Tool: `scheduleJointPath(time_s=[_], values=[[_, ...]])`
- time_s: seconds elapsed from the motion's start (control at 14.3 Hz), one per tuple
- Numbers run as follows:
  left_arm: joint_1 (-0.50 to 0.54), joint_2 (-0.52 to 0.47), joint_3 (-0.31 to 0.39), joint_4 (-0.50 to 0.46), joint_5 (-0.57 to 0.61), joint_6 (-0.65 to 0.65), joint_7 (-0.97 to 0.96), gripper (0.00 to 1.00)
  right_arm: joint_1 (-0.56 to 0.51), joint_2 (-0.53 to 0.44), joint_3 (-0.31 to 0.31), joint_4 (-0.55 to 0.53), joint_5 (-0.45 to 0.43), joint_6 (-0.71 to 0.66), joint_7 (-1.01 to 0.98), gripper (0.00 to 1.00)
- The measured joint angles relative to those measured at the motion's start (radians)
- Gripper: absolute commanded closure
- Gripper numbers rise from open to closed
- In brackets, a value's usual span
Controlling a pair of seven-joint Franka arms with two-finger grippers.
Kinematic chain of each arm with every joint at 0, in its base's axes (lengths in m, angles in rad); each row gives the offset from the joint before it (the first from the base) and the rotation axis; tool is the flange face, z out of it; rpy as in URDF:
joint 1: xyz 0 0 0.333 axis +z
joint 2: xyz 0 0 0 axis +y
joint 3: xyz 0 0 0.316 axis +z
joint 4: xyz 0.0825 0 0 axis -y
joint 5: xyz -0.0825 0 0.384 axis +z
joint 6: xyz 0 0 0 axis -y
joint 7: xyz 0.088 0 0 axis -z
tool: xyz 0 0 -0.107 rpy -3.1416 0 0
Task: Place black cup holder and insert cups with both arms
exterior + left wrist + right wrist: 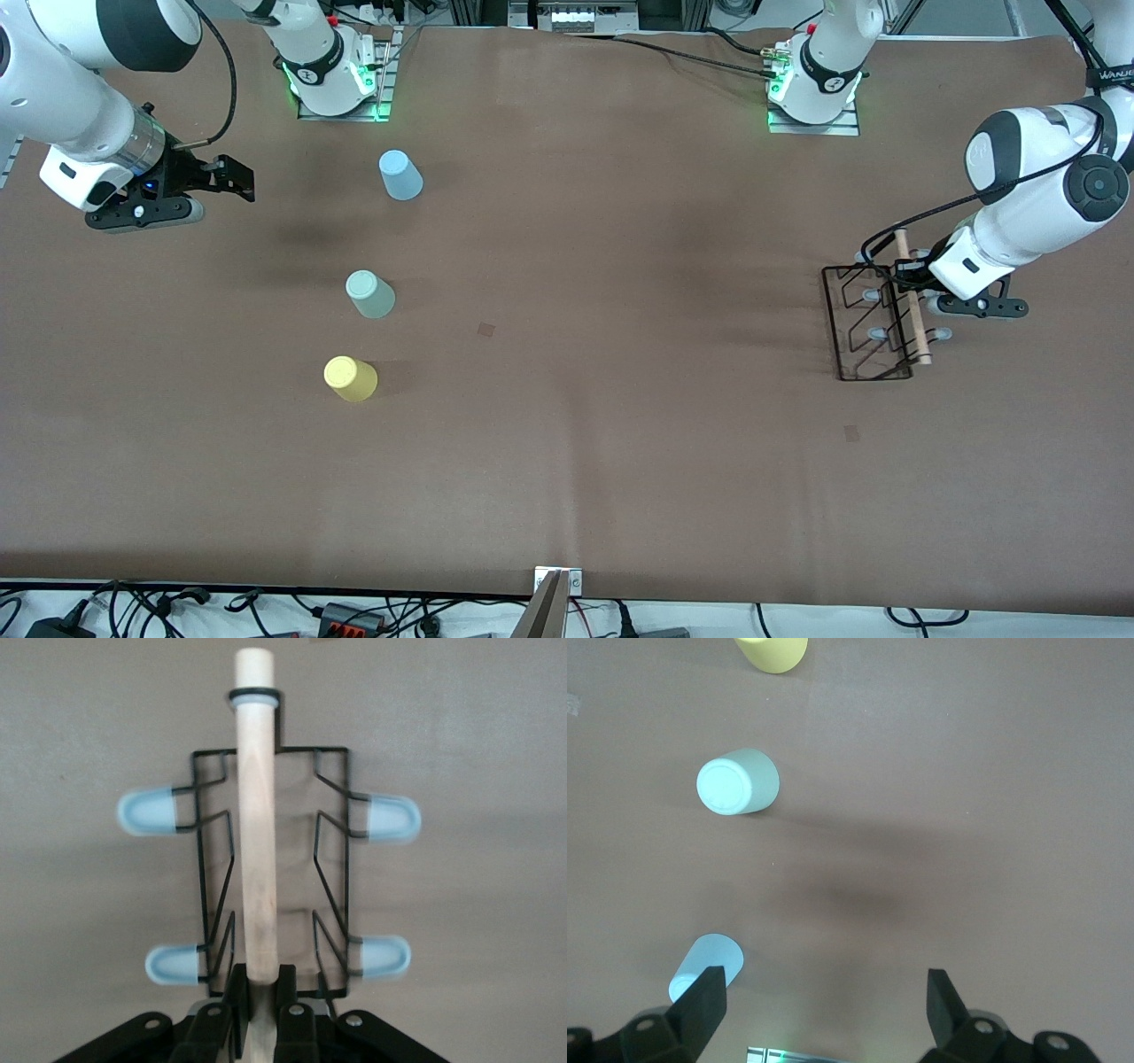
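- Front view: the brown paper-covered table [567, 461] carries the cups; the thin black wire cup holder [873, 323] with its light wooden rod [912, 297] hangs from the left gripper at about three o'clock, toward the left arm's end
- The white left arm comes in over the rack, and the left gripper [905, 275] has its jaws pinched tight near the middle of the rod, probably because the rod is the rack's only solid handle for carrying it
- In the left wrist view the rod [257, 833] runs straight out from the closed fingers [236, 992], with pale blue prong tips [146, 811] on both sides
- The right gripper [232, 177] waits at ten o'clock, jaws spread wide and holding nothing
- Three small tapered plastic cups stand upside down near nine o'clock: light blue cup [400, 175], pale mint cup [369, 294], yellow cup [350, 378], well apart from the rack, so none is inserted yet
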Motion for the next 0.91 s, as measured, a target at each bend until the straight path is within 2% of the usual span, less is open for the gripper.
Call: scheduleJointPath(time_s=[0.21, 0.49, 0.7, 0.91], values=[[-0.001, 0.002, -0.001, 0.047, 0.000, -0.045, 0.000, 0.99, 0.000, 0.024, -0.001, -0.010, 0.000, 0.057, 0.013, 0.00], [-0.027, 0.000, -0.033, 0.272, 0.000, -0.302, -0.001, 0.99, 0.001, 0.124, 0.008, -0.061, 0.002, 0.299, 0.072, 0.00], [-0.039, 0.000, -0.132, 0.347, -0.001, -0.357, -0.066, 0.99, 0.010, 0.217, 0.059, -0.076, 0.006, 0.448, 0.183, 0.00], [-0.059, 0.016, -0.290, 0.369, -0.002, -0.356, -0.250, 0.99, 0.054, 0.287, 0.107, -0.077, 0.006, 0.571, 0.345, 0.00]])
